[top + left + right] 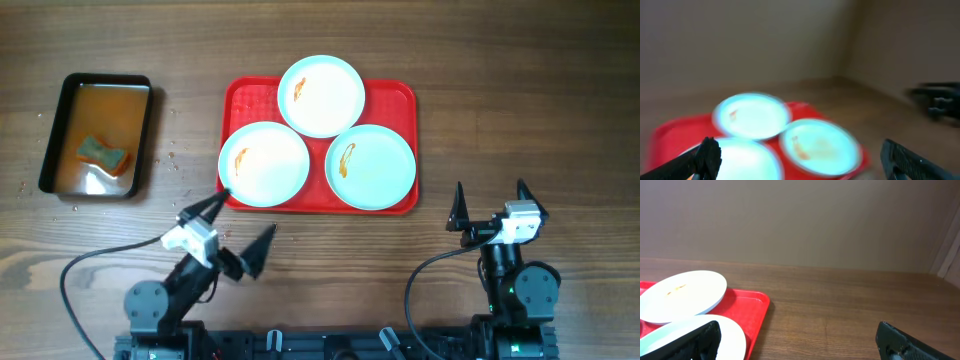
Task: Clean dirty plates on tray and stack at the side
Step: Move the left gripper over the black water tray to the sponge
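Three pale-mint plates lie on the red tray (385, 95): one at the back (321, 95), one front left (264, 164), one front right (370, 166). Each bears an orange-brown smear. My left gripper (240, 222) is open and empty, just in front of the tray's front left corner, near the front left plate. The left wrist view is blurred and shows the three plates (751, 115) on the tray (675, 135). My right gripper (490, 208) is open and empty, right of the tray. The right wrist view shows two plates (682, 297) and the tray (747, 310).
A black tray of brownish water (97, 135) with a sponge (105, 155) in it stands at the far left. Crumbs lie on the wood between it and the red tray. Bare wooden table (530, 100) lies to the right.
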Robot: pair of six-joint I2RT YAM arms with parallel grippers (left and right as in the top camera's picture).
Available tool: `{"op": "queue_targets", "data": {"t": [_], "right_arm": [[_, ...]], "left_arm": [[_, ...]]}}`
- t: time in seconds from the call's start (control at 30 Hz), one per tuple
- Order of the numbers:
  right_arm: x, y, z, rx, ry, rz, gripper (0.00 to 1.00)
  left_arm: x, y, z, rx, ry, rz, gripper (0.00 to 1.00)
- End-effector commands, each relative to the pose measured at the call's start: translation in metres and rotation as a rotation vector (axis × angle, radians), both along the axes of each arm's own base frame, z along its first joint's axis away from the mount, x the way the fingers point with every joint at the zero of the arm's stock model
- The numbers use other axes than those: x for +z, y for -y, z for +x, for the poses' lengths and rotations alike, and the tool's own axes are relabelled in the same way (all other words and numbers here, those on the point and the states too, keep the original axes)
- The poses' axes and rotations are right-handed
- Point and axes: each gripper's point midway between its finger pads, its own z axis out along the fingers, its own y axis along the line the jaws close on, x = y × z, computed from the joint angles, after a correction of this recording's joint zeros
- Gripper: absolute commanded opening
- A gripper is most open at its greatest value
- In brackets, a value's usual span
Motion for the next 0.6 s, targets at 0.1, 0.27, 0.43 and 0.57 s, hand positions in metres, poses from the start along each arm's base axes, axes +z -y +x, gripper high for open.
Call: {"op": "queue_targets", "data": {"t": [0.1,0.27,0.43,0.57], "right_arm": [[0.000,-0.001,0.000,0.008,0.003,-0.018,1.00],[0.000,-0.001,0.000,0.008,0.003,-0.018,1.00],[0.000,-0.001,0.000,0.008,0.003,-0.017,1.00],[0.000,-0.001,0.000,0.008,0.003,-0.018,1.00]], "left_arm": [[0.055,0.032,-0.052,-0.295,0.257,-0.017,1.00],[0.066,0.026,-0.047,-0.235,0.290,-0.034,1.00],[0.101,0.000,-0.026,-0.048,0.275,0.007,1.00],[0.112,-0.056,0.029,0.249,-0.128,0.037,1.00]]}}
